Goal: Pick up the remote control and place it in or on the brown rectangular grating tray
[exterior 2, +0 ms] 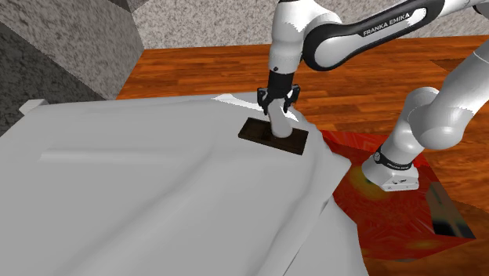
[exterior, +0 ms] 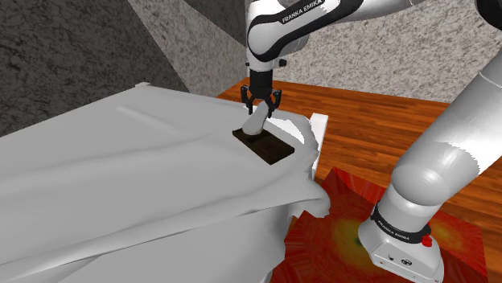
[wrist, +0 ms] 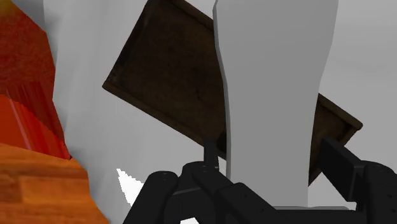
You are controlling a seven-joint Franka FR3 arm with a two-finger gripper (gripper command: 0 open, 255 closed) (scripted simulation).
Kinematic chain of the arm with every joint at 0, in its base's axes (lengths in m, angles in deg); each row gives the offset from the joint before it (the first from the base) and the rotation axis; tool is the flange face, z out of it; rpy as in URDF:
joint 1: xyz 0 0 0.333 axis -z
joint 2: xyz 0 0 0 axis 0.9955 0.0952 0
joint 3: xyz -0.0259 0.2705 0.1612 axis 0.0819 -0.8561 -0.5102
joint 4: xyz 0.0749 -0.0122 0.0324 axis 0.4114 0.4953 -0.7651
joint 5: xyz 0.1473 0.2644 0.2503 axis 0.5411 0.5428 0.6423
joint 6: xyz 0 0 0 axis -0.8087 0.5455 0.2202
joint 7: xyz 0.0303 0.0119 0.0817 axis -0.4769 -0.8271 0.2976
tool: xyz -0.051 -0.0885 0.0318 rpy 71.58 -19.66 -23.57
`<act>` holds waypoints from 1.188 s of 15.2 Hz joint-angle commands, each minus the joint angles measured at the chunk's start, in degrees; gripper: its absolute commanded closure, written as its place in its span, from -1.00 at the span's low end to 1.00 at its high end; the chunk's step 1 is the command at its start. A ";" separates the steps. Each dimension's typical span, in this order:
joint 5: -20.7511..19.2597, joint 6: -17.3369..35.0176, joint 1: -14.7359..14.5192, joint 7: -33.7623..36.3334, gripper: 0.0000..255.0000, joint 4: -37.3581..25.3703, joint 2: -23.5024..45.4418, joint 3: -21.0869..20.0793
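Observation:
A long pale grey remote control (exterior: 255, 122) hangs nearly upright, clasped at its upper end by my black gripper (exterior: 259, 103), which is shut on it. Its lower end reaches down to the dark brown rectangular tray (exterior: 269, 147), which lies flat on the white cloth. From the second exterior view the gripper (exterior 2: 278, 106) holds the remote (exterior 2: 282, 124) over the tray (exterior 2: 262, 133) near its far side. Seen from the wrist, the remote (wrist: 273, 95) runs between the fingers (wrist: 340, 162) with the tray (wrist: 172, 76) behind it; whether the remote touches the tray is unclear.
The tray rests near the edge of a large surface draped in a white rumpled sheet (exterior: 121, 185). Beyond that edge are a wooden floor (exterior: 378, 120) and a red rug (exterior: 338, 233). My arm's base (exterior: 402, 241) stands on the rug. A white block (exterior: 319, 125) sits by the edge.

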 commanded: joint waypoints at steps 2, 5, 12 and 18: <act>0.07 1.96 0.04 -0.28 1.00 1.99 -0.04 0.08; -0.03 4.32 0.03 -0.21 1.00 3.52 0.80 -0.02; -0.39 9.87 0.02 0.05 1.00 6.68 3.22 -0.25; -0.52 11.37 0.02 0.15 1.00 7.43 3.98 -0.31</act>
